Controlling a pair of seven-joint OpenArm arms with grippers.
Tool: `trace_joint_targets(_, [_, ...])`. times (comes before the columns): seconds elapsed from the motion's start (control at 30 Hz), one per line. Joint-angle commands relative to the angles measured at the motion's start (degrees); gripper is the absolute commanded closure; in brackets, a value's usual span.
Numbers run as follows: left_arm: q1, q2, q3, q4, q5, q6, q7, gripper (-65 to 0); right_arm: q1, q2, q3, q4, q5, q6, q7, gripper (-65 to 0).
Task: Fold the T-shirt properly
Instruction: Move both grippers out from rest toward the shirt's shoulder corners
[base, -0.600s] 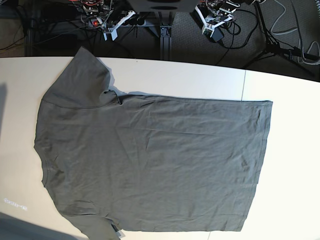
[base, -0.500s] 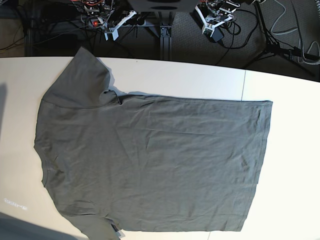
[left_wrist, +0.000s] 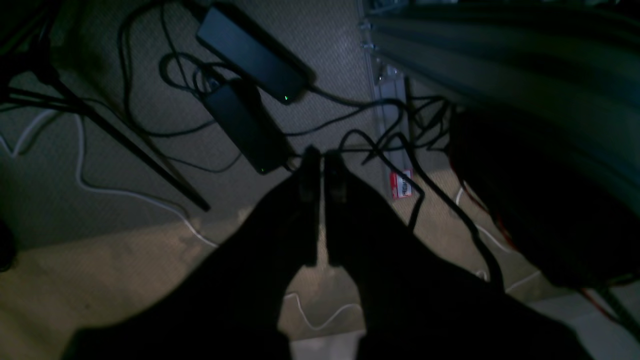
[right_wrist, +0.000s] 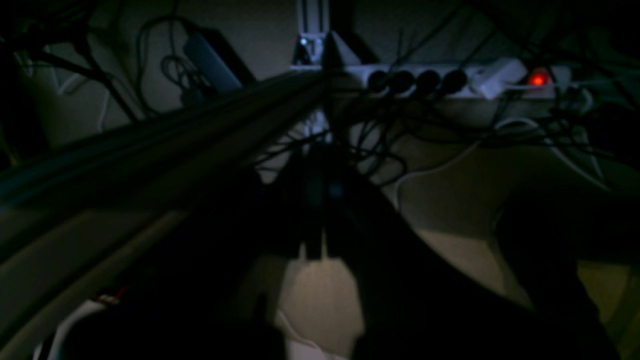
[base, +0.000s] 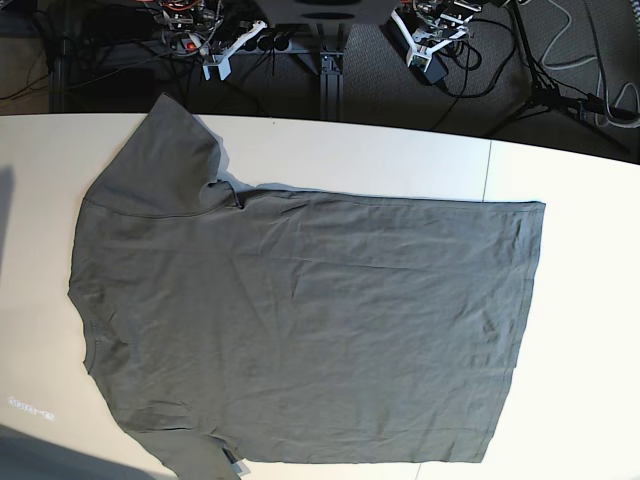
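The dark olive-grey T-shirt lies spread flat on the white table. Its collar points left and its hem right. One sleeve sticks out toward the far edge; the other runs off the near edge. Both grippers hang beyond the table's far side, well away from the cloth. My left gripper is at the top right and my right gripper at the top left. In the wrist views the left gripper and the right gripper show dark fingers pressed together, with nothing between them, above the floor.
Cables and black power bricks lie on the carpet behind the table. A white power strip with a red light sits there too. A tripod leg stands at the back right. A seam crosses the tabletop.
Both grippers have barely moved. The T-shirt has not moved.
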Motion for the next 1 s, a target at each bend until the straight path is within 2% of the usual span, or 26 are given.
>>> trace_joint_targets(0.0, [0.61,-0.22,-0.07,0.24,-0.13,-1.22,-0.31,-2.0,-0.66,0.92,-0.07,0.42,0.24,-0.76,0.22,0.0])
trace_joint_targets(0.1, [1.6,-1.07,-0.07,1.11,-0.15,-8.02,-0.35,-1.9,-2.49,2.6,-0.07,1.73,0.31,1.68,0.22,0.0])
trace_joint_targets(0.27, [5.62,-4.42,-2.23,7.19,-0.31,-23.1,-0.74,-1.8,-8.52,6.03,-0.07,7.02,4.7,5.68,0.22,0.0])
trace_joint_targets(0.37, [9.42,-6.36,-8.57,12.59,-5.68,-34.86,1.62,0.0,-13.31,8.11,-0.11,12.13,9.33,8.17,0.22,0.0])
trace_joint_targets(0.4, [10.75,-6.93,-11.28,14.64,-8.31,-36.62,3.63,0.0,-15.13,8.83,-0.11,14.23,11.63,8.85,0.22,0.0])
trace_joint_targets(0.5, [15.28,-7.89,-19.87,22.14,-16.22,-36.62,12.15,0.0,-20.79,10.88,-0.11,21.33,18.71,10.38,-0.35,0.0])
trace_joint_targets(0.6, [20.46,-8.35,-27.26,32.24,-20.55,-36.62,17.79,0.0,-26.86,12.96,-0.11,30.12,24.57,10.6,-4.22,0.0])
trace_joint_targets(0.77, [30.64,-11.21,-32.89,53.02,-25.57,-36.62,18.8,0.0,-37.73,17.33,-0.09,46.8,34.93,10.58,-7.65,0.0])
trace_joint_targets(0.97, [42.21,-13.42,-39.65,77.96,-27.96,-36.62,18.84,0.0,-48.85,22.75,0.94,66.47,39.15,10.58,-7.78,0.0])
